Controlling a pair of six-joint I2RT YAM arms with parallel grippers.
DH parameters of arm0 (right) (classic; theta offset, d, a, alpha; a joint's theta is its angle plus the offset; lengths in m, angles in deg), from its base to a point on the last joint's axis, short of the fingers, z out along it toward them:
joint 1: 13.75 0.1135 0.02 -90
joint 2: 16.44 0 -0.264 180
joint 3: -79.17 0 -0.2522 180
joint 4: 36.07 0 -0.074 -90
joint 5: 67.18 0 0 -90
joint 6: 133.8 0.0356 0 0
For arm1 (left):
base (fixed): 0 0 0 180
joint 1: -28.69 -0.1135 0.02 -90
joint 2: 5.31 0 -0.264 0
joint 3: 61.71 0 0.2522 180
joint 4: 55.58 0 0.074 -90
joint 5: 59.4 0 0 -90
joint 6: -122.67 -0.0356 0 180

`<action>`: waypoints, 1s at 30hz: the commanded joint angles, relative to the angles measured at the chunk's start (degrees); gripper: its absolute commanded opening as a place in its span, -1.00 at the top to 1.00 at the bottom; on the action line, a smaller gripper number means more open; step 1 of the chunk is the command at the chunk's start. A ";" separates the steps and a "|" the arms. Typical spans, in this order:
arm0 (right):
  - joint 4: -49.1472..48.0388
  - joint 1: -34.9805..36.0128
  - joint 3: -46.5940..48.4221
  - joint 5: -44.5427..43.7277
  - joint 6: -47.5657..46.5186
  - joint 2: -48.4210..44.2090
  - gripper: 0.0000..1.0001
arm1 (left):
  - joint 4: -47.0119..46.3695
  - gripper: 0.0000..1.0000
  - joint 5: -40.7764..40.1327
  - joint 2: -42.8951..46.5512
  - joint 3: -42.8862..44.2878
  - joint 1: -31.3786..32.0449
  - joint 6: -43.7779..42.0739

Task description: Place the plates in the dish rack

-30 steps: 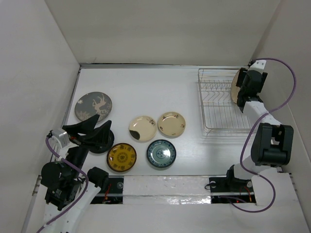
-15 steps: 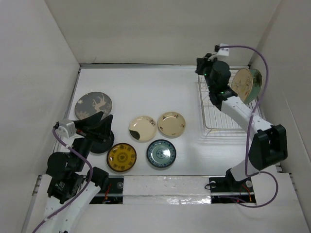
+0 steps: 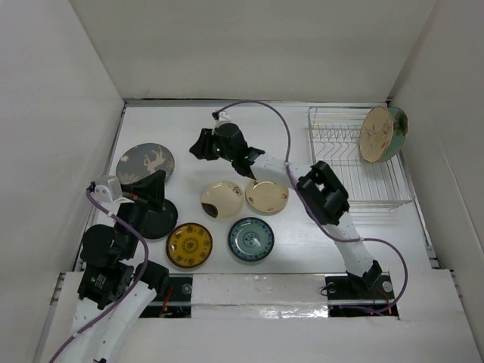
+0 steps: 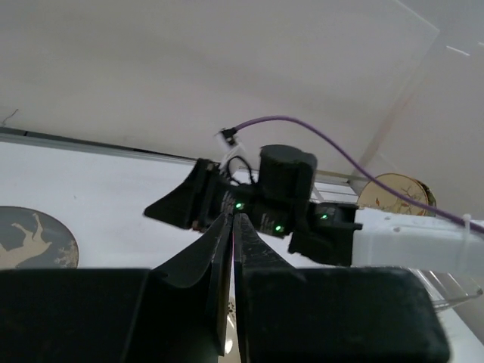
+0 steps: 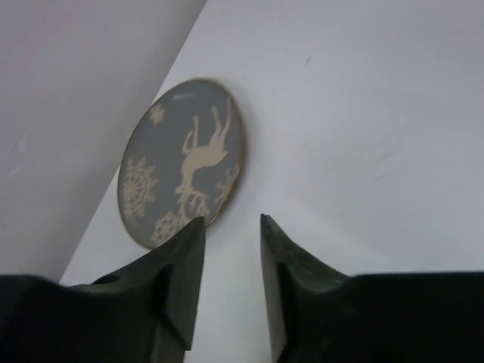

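Note:
Six plates lie on the table: grey with a white deer [image 3: 145, 164], cream with a dark patch [image 3: 221, 200], cream [image 3: 267, 194], yellow [image 3: 189, 245], blue-green [image 3: 251, 240] and black [image 3: 153, 221]. Two more stand together in the dish rack [image 3: 355, 162], a cream plate [image 3: 376, 134] in front of a green one [image 3: 398, 125]. My left gripper [image 3: 160, 178] [image 4: 233, 221] hovers shut over the black plate, nothing visibly between its fingers. My right arm reaches across the table. Its gripper [image 3: 197, 145] [image 5: 233, 223] is open and empty, just short of the deer plate [image 5: 181, 162].
White walls close in the table on the left, back and right. The right arm's forearm [image 3: 276, 168] spans the middle, above the cream plates. In the left wrist view the right gripper [image 4: 249, 198] sits straight ahead.
The right arm left the cream plate standing in the rack and swung across to the deer plate, its jaws now apart. The left gripper closed from wide open.

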 commanded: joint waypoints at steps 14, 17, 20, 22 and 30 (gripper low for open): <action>9.32 4.90 30.69 8.74 20.30 25.01 -0.28 | -1.11 0.57 -2.22 -3.12 0.06 -0.30 0.12; 10.46 5.43 34.12 9.44 21.89 28.00 -0.28 | -1.20 0.52 -2.31 -2.59 0.06 -0.30 0.12; 10.64 5.43 36.05 9.97 24.17 29.94 -0.29 | -1.29 0.50 -2.31 -2.15 0.06 -0.30 0.21; 10.37 5.95 37.11 10.32 25.49 30.99 -0.29 | -1.38 0.49 -2.39 -1.97 -0.02 -0.30 0.21; 7.74 6.49 44.76 14.19 34.63 37.50 -0.29 | -1.11 0.47 -2.75 -2.50 -0.02 -0.30 0.21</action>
